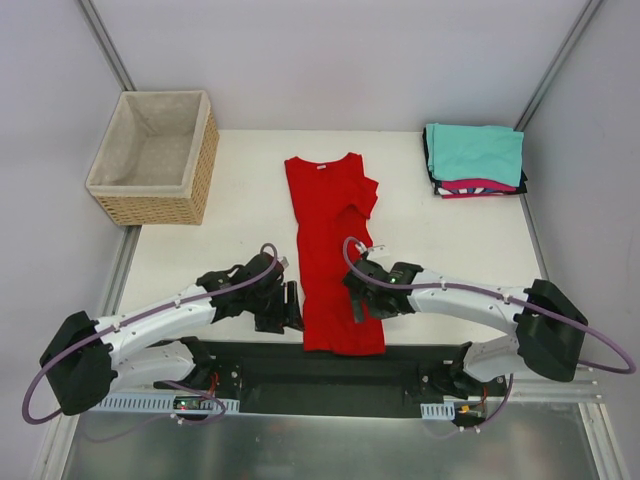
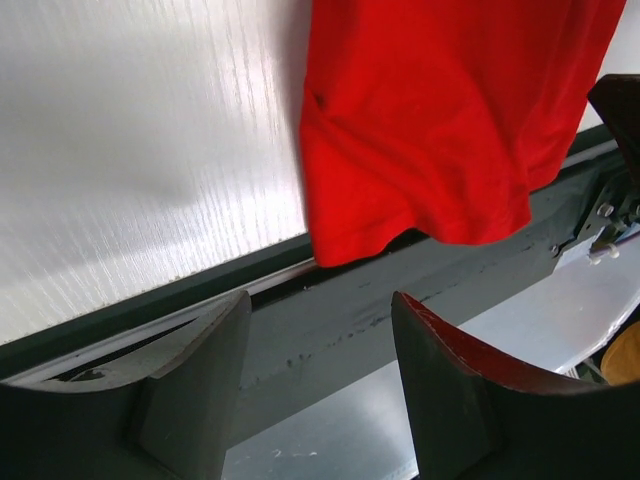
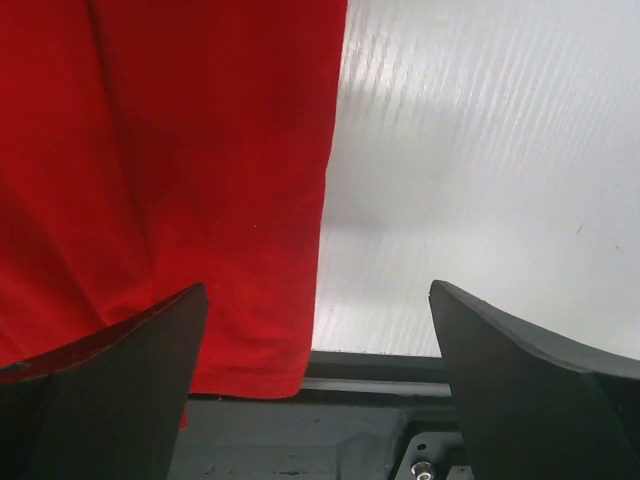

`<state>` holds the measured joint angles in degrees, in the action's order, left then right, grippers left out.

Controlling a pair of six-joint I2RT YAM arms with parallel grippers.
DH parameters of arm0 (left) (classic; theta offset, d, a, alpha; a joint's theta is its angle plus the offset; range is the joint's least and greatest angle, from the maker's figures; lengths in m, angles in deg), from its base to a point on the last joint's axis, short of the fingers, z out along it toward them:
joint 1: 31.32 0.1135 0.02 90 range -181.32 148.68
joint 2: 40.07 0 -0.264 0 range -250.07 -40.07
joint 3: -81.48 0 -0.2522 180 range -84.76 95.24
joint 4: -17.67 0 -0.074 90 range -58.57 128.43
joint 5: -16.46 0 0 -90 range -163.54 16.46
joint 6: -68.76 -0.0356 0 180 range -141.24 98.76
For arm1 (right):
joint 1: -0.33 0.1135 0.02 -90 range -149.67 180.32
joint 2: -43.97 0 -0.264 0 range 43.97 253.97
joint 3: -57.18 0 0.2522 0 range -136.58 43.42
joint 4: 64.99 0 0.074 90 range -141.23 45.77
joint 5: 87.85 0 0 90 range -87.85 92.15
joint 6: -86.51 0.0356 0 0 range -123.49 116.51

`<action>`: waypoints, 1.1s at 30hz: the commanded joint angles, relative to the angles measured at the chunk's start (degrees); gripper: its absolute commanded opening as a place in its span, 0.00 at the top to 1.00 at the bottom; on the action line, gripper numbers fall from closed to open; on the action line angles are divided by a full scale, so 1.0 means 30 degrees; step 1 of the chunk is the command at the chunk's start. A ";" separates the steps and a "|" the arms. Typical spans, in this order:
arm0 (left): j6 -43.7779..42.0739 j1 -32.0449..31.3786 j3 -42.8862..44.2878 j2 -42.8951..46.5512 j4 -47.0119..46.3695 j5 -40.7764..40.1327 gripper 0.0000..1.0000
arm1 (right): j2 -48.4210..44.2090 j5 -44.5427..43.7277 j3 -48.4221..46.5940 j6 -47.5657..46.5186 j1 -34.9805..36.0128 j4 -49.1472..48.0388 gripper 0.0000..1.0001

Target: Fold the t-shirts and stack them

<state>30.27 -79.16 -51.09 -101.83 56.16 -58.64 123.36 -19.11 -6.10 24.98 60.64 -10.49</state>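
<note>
The red t-shirt (image 1: 331, 250) lies flat in the middle of the white table (image 1: 460, 250). It is a long strip with its sleeves tucked in. Its neck points to the far side, and its bottom edge hangs a little over the dark strip at the near edge of the table. The left gripper (image 1: 290, 308) is low and just beside the left side of the shirt, near the bottom edge. In the left wrist view its two fingers (image 2: 200, 380) stand apart with nothing between them, and the bottom corner of the shirt (image 2: 440, 120) is out in front of them, not touching. The right gripper (image 1: 359, 304) is over the right side of the shirt, also near the bottom edge. Its jaws are spread very wide and hold nothing. In the right wrist view one finger (image 3: 110, 370) is above the red cloth (image 3: 180, 180) and the other is above bare table. In the far right corner sits a pile of folded shirts: a teal shirt (image 1: 475, 152) on top, a pink shirt (image 1: 478, 186) under it, and a black shirt (image 1: 431, 163) peeking out at the side. A woven basket (image 1: 150, 207) stands in the far left corner, well apart from the shirts.
</note>
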 commanded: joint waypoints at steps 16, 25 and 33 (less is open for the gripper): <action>-0.0761 -0.1107 0.5384 -0.2203 0.0575 -0.3000 0.41 | 0.2947 -0.3290 -0.6048 -0.0142 0.0523 0.2217 0.02; -0.0354 0.0124 0.5423 -0.4874 -0.1033 -0.3002 0.42 | 0.3916 -0.2086 -0.5616 -0.0145 -0.0943 0.0751 0.02; 0.0672 0.0798 0.3397 -0.6482 -0.3668 -0.1716 0.43 | 0.3273 -0.2171 -0.3623 0.0061 -0.2643 0.0750 0.02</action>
<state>30.29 -77.52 -39.65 -118.35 49.67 -66.27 135.32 -24.83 -19.10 24.94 54.32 -9.03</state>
